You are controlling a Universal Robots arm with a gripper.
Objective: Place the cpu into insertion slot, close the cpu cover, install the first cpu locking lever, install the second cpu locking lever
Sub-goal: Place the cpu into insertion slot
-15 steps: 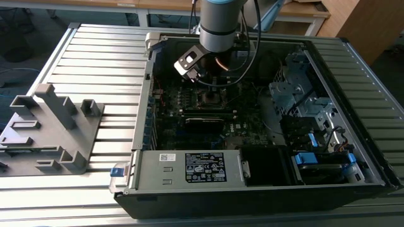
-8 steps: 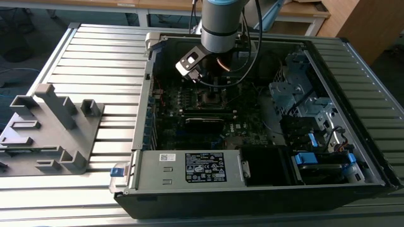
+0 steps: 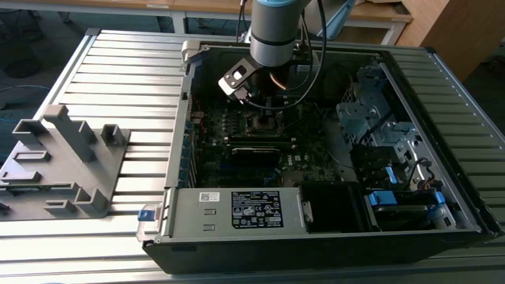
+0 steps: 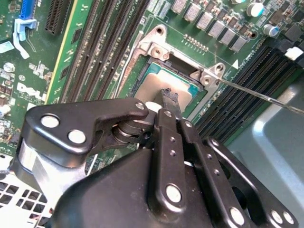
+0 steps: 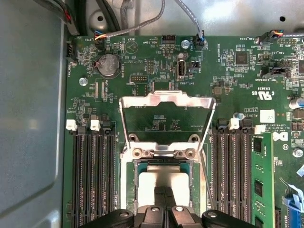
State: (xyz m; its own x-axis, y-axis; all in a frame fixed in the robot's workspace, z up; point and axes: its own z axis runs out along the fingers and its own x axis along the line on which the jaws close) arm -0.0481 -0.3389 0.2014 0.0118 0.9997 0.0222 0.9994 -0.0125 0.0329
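Claw (image 5: pixel 164 191), fingers pressed together and gripping nothing, touches the cpu (image 5: pixel 149 183) seated inside the slot (image 5: pixel 125 190) rim. The cover (image 5: pixel 166 99) stands open, and memory slots (image 5: pixel 92 175) flank closely.

Grey arm (image 3: pixel 272 35), black bolted fingers (image 4: pixel 168 142)

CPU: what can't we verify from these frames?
- cpu: one edge lies under the gripper in the first wrist view, so full seating in the insertion slot is unclear.
- Slot in the exterior view: small and dark below the arm.
- locking lever: far end cut off by the second wrist view's edge.
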